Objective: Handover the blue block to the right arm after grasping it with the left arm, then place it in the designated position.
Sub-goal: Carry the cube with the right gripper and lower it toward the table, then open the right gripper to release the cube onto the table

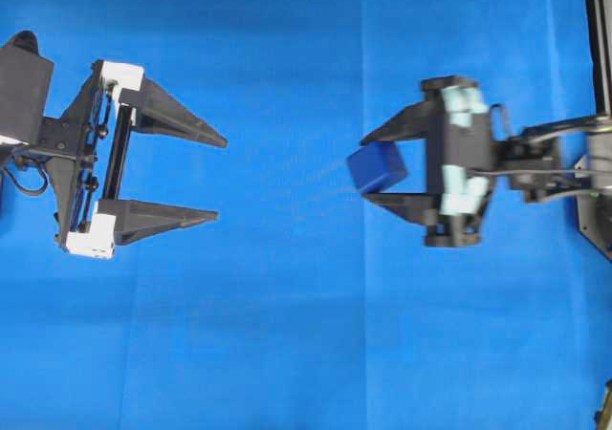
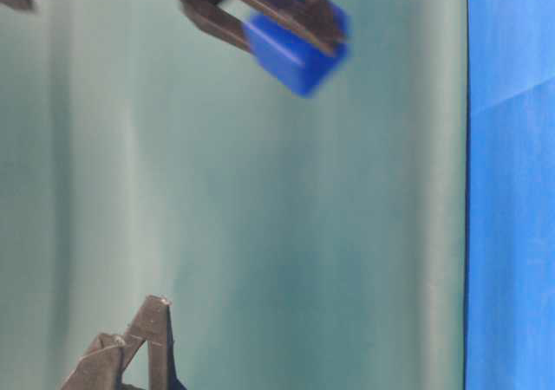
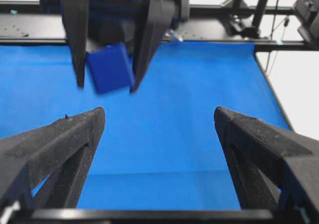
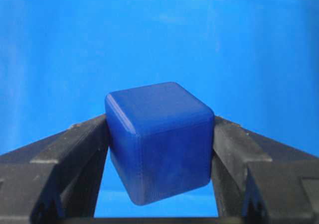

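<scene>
Across the blue cloth (image 1: 287, 354), the left arm's gripper (image 1: 218, 180) is sitting at the left side with its two pointed fingers spread wide apart, holding nothing. Opposite it, well apart, the right arm's gripper (image 1: 361, 167) is clamping the blue block (image 1: 377, 169), tilted, between its fingertips above the cloth.

Quick count: one blue block (image 1: 376, 169), one blue cloth (image 1: 287, 334) under everything. Two arms, so two grippers, the left gripper (image 1: 220, 179) and the right gripper (image 1: 363, 164), two pointed fingers on each, four total. Just the one block anywhere.
</scene>
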`<move>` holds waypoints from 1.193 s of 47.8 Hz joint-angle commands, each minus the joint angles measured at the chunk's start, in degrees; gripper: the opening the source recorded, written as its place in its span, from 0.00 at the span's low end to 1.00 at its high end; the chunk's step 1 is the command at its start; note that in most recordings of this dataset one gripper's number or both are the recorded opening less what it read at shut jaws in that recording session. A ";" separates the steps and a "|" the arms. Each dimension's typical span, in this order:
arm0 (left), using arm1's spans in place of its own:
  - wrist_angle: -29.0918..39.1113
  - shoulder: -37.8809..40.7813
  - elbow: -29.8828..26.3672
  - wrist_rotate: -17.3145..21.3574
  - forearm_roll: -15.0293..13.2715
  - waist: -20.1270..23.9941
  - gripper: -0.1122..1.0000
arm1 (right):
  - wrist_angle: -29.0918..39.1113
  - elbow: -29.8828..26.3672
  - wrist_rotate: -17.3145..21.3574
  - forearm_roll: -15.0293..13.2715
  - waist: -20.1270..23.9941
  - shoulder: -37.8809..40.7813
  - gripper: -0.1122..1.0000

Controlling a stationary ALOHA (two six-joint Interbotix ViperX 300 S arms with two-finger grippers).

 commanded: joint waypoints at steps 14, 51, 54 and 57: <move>-0.26 -0.62 -1.58 0.09 0.09 -0.09 0.94 | -14.24 -3.43 1.58 0.09 -4.22 13.97 0.49; -0.26 -0.53 -1.67 0.09 0.09 -0.09 0.94 | -25.93 -11.07 1.67 2.02 -7.38 36.21 0.49; -0.18 -0.53 -1.67 0.09 0.09 -0.09 0.94 | -26.19 -11.07 1.67 2.11 -7.38 36.30 0.49; -0.26 -0.53 -1.67 0.09 0.09 -0.18 0.94 | -26.28 -10.90 1.67 2.29 -7.29 36.30 0.49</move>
